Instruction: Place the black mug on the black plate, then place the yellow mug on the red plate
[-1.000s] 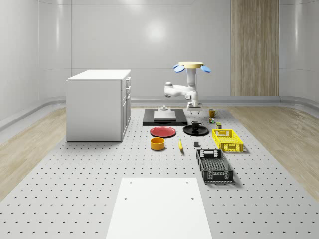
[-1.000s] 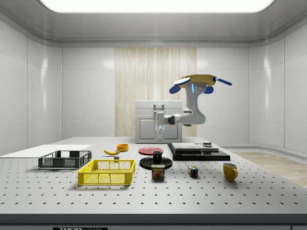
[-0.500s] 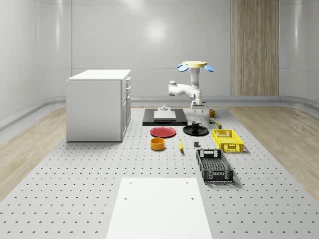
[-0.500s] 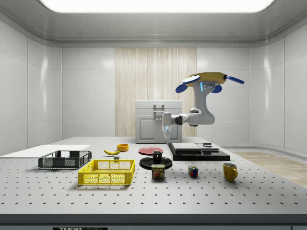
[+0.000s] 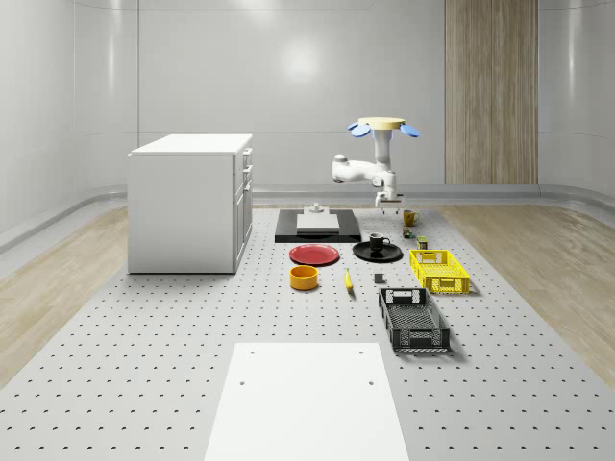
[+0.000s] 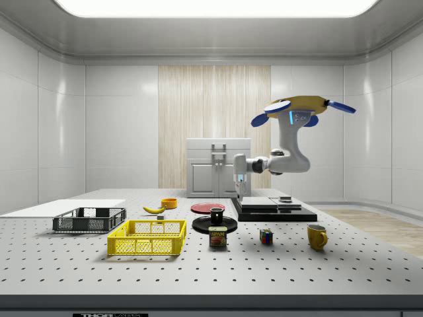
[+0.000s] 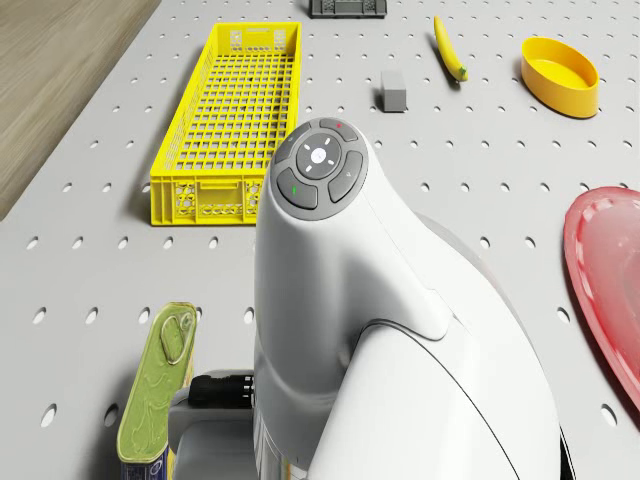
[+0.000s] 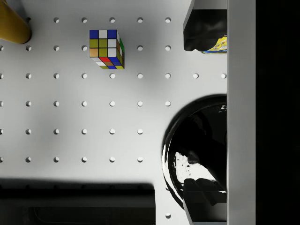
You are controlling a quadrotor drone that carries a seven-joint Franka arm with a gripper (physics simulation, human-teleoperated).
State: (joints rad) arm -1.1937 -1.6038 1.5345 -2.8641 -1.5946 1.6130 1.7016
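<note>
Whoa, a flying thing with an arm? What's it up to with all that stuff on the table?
A drone carrying a white arm hovers above the perforated table. Its tool hangs empty in the air, over the table between the black plate and the Rubik's cube. The black mug already sits on the glossy black plate. The yellow mug waits on the table; the red plate is bare.

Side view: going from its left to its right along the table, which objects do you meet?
Black mesh crate → yellow mesh basket → tin can with a yellow label → multicoloured puzzle cube → yellow mug.
</note>
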